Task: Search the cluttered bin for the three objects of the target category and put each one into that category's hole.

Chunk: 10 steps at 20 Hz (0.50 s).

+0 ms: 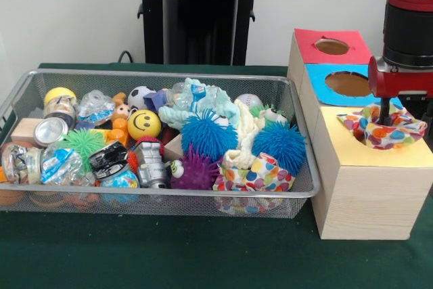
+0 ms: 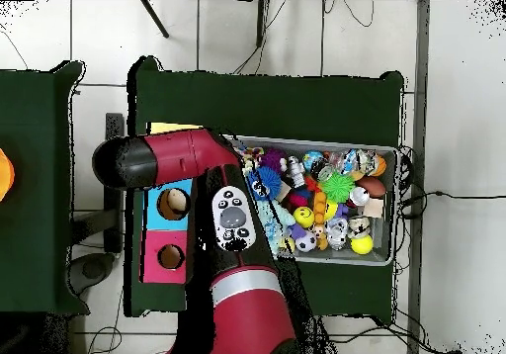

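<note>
A polka-dot cloth (image 1: 383, 126) is seen bunched in the hole of the yellow box top (image 1: 379, 150), directly beneath the gripper (image 1: 385, 109), whose fingers are hidden, so its grip cannot be told. A second polka-dot cloth (image 1: 260, 174) lies in the wire bin (image 1: 298, 191).
</note>
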### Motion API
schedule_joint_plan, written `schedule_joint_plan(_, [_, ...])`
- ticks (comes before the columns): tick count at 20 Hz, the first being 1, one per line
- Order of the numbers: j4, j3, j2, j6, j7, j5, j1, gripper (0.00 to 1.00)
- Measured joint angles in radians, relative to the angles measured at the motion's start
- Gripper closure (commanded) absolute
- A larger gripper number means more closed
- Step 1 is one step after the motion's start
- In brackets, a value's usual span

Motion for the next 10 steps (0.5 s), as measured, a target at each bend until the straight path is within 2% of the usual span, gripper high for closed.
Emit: schedule_joint_plan(10, [0.004, 0.005, -0.002, 0.001, 0.0, 0.0, -0.005, 0.0])
